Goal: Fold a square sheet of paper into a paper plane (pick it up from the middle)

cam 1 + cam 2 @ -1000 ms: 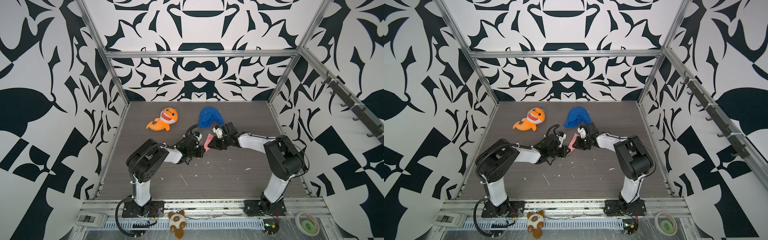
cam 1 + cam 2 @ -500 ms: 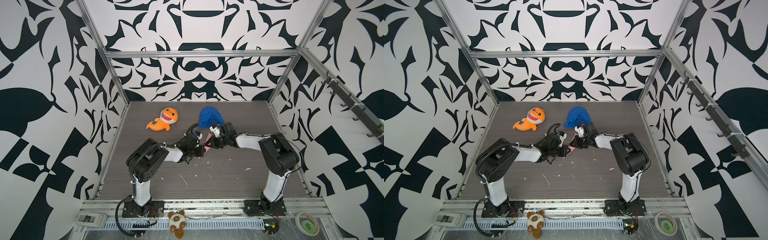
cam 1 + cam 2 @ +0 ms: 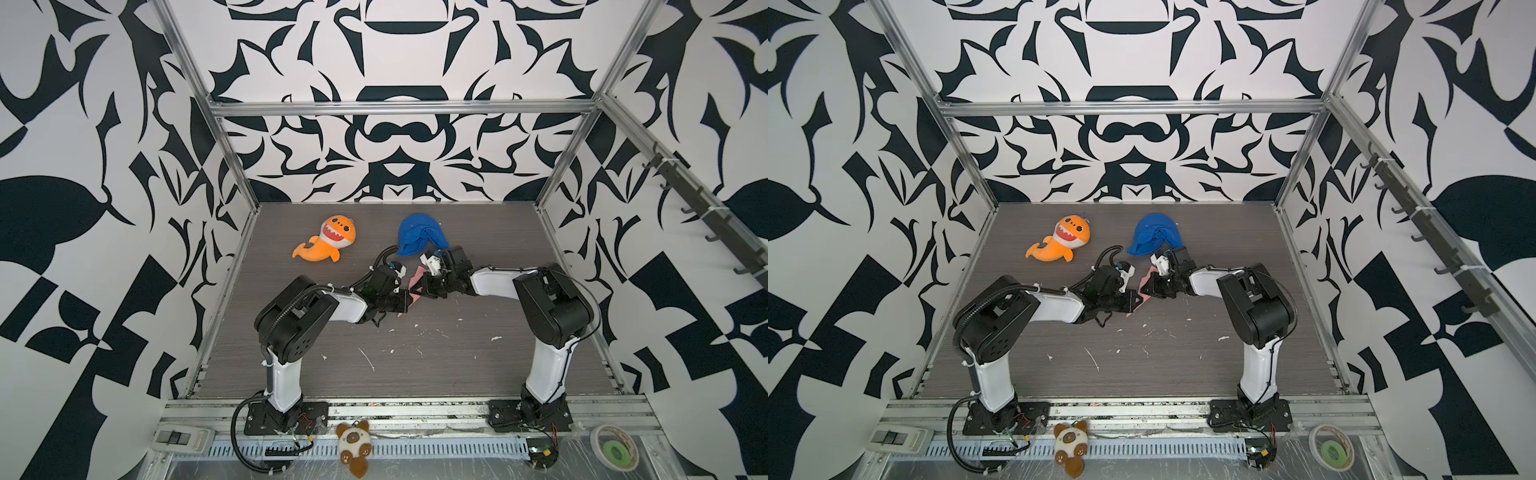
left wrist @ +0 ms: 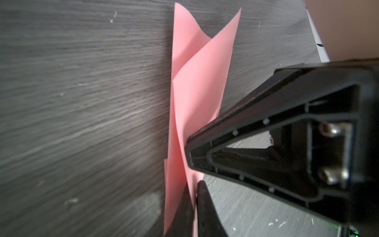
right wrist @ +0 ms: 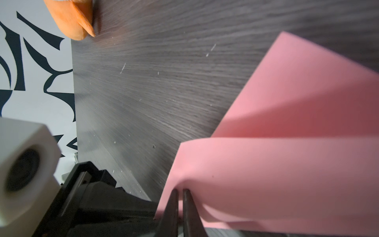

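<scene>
Black-and-white patterned walls (image 3: 104, 208) box in a dark wood-grain table (image 3: 457, 374). From its near edge the left arm (image 3: 299, 316) and right arm (image 3: 548, 307) reach in to meet near the middle. Toward the back lie an orange shark toy (image 3: 328, 241) and a crumpled blue cloth (image 3: 417, 232), the cloth just beyond the right arm's wrist. Between the two wrists the pink paper (image 3: 416, 279) is held on edge, half folded, its two leaves curving apart; whether it touches the table I cannot tell. The left gripper (image 4: 194, 207) is closed narrow with the lower part of the paper pinched between its fingers. The right gripper (image 5: 180, 205) is likewise almost shut, its tips clamped on the edge of one leaf. Paper this thin should be nearly weightless and floppy. It will likely crease wherever it is squeezed, slide between hard fingers, and tear if the two grips pull against each other. The best hold looks to be close to the fold line, where the doubled layers are stiffest, not out at the loose corners.
</scene>
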Robot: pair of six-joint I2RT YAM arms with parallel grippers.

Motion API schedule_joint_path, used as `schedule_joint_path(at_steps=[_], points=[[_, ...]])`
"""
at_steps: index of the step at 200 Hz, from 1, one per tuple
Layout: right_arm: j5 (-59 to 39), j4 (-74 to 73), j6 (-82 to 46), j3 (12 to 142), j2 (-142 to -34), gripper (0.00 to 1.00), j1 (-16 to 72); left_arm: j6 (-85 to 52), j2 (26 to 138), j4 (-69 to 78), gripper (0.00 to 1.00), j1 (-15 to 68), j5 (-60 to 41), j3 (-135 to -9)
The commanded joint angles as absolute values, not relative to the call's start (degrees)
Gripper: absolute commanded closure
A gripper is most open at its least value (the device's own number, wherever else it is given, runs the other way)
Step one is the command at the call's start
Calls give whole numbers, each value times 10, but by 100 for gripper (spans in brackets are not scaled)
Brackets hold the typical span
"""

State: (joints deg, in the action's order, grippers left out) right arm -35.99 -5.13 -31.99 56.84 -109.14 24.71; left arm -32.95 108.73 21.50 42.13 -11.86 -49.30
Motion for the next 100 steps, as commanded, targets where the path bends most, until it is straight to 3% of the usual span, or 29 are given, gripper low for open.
schedule_joint_path(at_steps=[1, 100], points=[[-352, -67, -329, 561, -1088, 89, 243, -320, 1135, 105, 90, 422, -88, -475], [-314, -66, -351, 540, -1065, 89, 229, -297, 1129, 64, 90, 422, -69, -474]])
